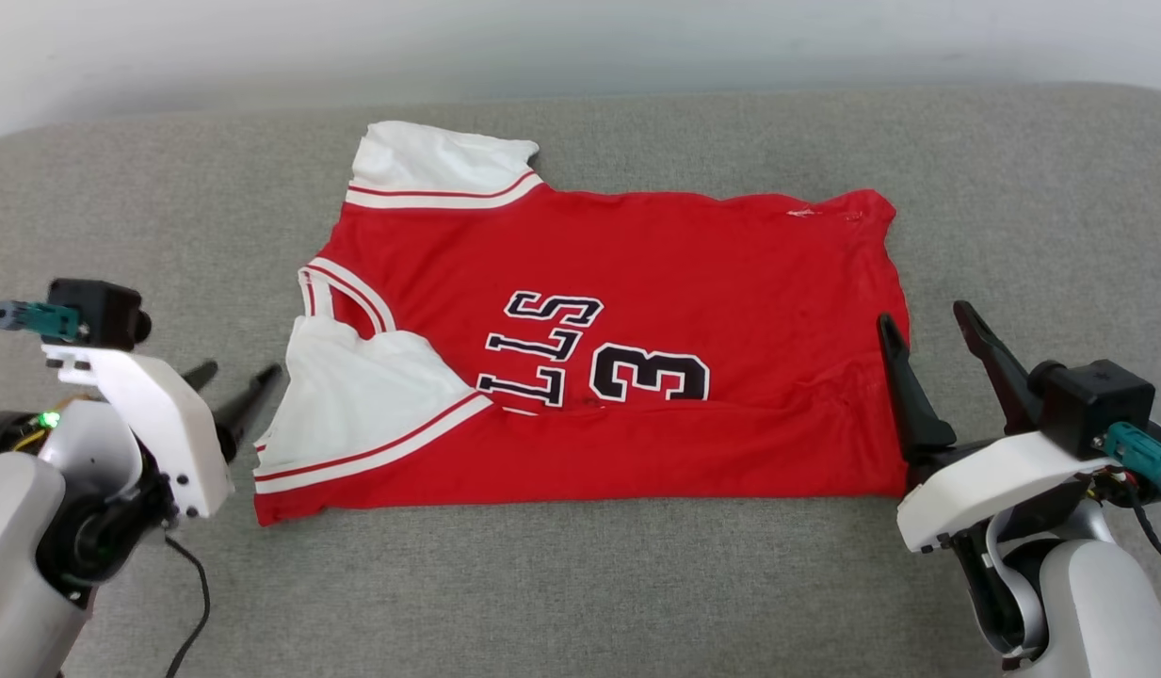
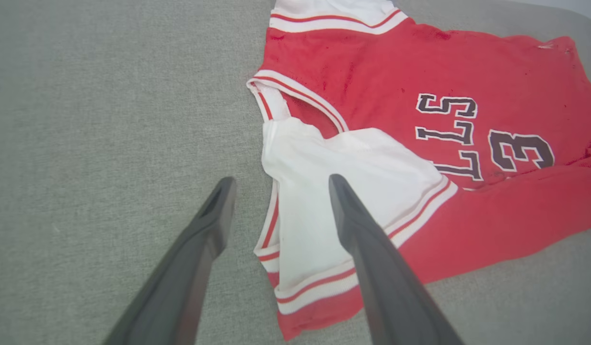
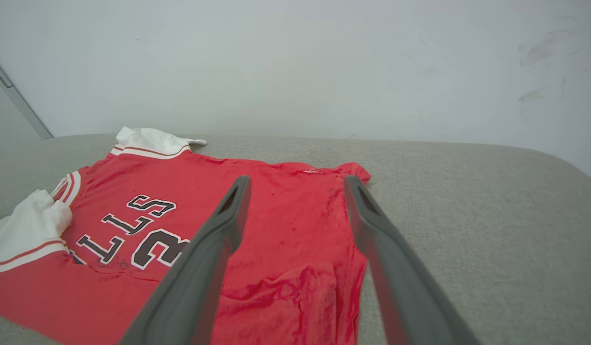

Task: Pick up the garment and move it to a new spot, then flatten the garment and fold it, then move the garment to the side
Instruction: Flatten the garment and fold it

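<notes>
The garment point(image 1: 636, 282) lies on the grey cushion, a red jersey with white sleeves and black lettering, its near long edge folded over toward the middle. One white sleeve point(image 1: 354, 395) rests folded on its left end, the other sleeve point(image 1: 429, 165) sticks out at the far left. My left gripper point(image 1: 232, 386) stands open just left of the near sleeve, holding nothing; in the left wrist view the left gripper point(image 2: 278, 184) hovers over the sleeve's edge point(image 2: 324, 201). My right gripper point(image 1: 928, 325) is open at the garment's right hem point(image 3: 295, 249), empty.
The grey fabric cushion point(image 1: 580, 584) stretches wide on all sides of the jersey. A pale wall point(image 3: 295, 62) rises behind its far edge. A black cable point(image 1: 194, 603) hangs below my left wrist.
</notes>
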